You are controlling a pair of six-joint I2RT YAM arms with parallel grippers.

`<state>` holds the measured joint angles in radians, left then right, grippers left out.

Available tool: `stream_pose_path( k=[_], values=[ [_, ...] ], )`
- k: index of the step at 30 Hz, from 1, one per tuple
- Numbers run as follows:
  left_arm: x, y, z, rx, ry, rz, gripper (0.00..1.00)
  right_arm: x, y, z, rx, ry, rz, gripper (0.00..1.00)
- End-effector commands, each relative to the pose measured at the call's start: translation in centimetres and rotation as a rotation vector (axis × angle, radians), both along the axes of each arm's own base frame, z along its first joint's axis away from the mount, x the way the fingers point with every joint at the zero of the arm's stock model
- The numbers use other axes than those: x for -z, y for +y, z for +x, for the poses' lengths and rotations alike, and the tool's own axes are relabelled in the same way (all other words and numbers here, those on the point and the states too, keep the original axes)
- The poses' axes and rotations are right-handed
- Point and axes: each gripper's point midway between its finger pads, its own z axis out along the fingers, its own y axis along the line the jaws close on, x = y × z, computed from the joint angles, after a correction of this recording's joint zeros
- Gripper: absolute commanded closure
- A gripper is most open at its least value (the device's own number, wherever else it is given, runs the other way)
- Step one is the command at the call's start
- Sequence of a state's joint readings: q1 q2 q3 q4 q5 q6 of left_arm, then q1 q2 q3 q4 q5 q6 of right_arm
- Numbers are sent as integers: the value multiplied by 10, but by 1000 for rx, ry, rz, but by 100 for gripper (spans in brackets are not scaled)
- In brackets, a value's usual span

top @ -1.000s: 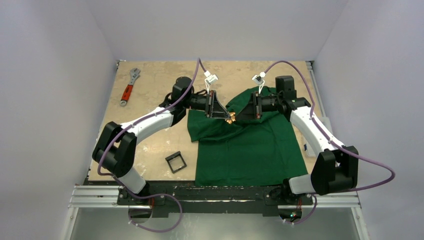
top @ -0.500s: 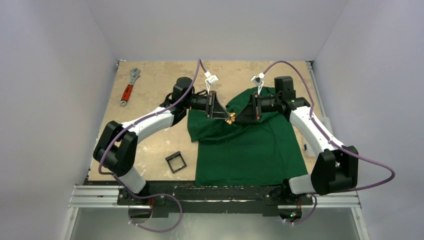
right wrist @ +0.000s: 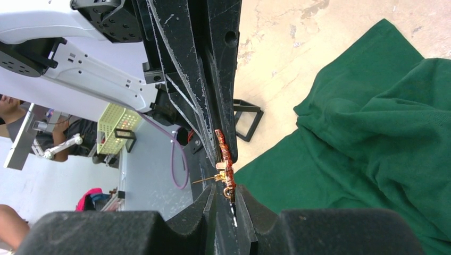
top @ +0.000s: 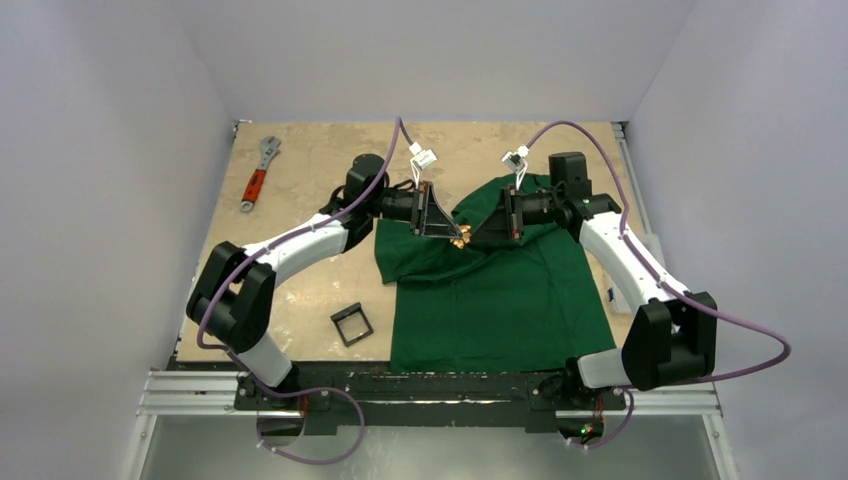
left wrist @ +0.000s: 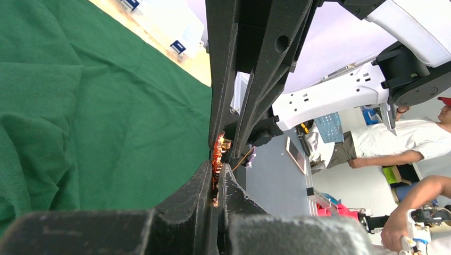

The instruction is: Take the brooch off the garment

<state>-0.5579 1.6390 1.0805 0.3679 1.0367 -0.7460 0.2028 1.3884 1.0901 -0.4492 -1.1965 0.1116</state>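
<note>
The brooch (top: 461,240), a tiny orange-red jagged ornament with gold fittings, hangs in the air above the garment (top: 500,300), a dark green T-shirt spread on the table. My left gripper (top: 455,235) comes in from the left and is shut on the brooch (left wrist: 217,151), its fingertips (left wrist: 206,175) pinching one end. My right gripper (top: 472,238) faces it from the right. In the right wrist view my right gripper (right wrist: 226,187) has its jaws a little apart around the brooch's (right wrist: 224,154) other end. The gold pin sticks out sideways, with no cloth on it.
A red-handled wrench (top: 257,175) lies at the table's far left. A small black square frame (top: 351,325) sits left of the shirt's hem. The tan table (top: 300,150) is walled by grey panels on both sides and behind.
</note>
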Motion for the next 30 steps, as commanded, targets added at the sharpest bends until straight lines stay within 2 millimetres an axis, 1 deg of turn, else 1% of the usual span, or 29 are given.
stream_pose_path(
  k=[1,3,9,11,14,19,25,27,28,29,30],
  values=[
    [-17,-5,1,16,-46,-40,100,-15,3,5,-20,-64,19,79],
    [-17,-5,1,16,-46,-40,100,-15,3,4,-23,-64,19,80],
    [-17,-5,2,13,-43,-40,100,-14,2,2,-26,-67,14,81],
    [-17,-5,2,12,-42,-40,100,-13,2,3,-25,-66,12,80],
    [-18,-6,2,13,-43,-43,100,-13,2,3,-23,-65,9,76],
    [-18,-5,2,10,-43,-43,100,-13,2,4,-22,-70,8,78],
    [-19,-5,2,9,-44,-44,100,-12,2,3,-32,-75,7,92],
    [-19,-6,2,10,-43,-44,100,-12,2,3,-34,-79,7,100],
    [-20,-5,3,9,-45,-45,100,-13,2,3,-35,-82,8,100],
    [-20,-6,2,10,-45,-45,91,-13,2,3,-36,-83,8,100],
    [-20,-5,2,5,-47,-44,79,-13,2,3,-36,-83,9,100]
  ],
)
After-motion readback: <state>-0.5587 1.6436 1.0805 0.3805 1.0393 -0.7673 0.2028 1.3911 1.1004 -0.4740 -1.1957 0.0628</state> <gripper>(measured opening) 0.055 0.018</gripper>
